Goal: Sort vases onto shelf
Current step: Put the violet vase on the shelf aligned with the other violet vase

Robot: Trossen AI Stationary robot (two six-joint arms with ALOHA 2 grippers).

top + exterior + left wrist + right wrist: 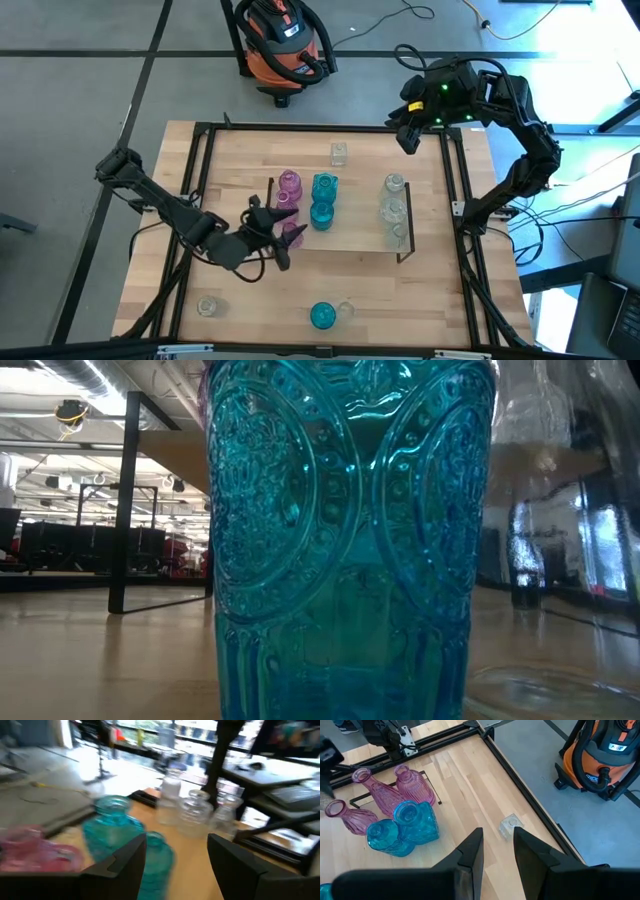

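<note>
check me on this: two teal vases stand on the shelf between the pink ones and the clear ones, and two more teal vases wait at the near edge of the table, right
Not quite. The high view shows only one teal vase at the near edge. The rest holds: two teal vases on the shelf, between the pink vases and the clear ones.

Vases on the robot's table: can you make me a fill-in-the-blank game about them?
1. The two vases in the middle of the shelf are ____ in colour.
2. The left gripper is beside the ____ vases.
3. The clear vases stand at the shelf's ____ end.
4. The machine on the floor is orange and ____.

Missing words: teal-blue; pink; right; black
</note>
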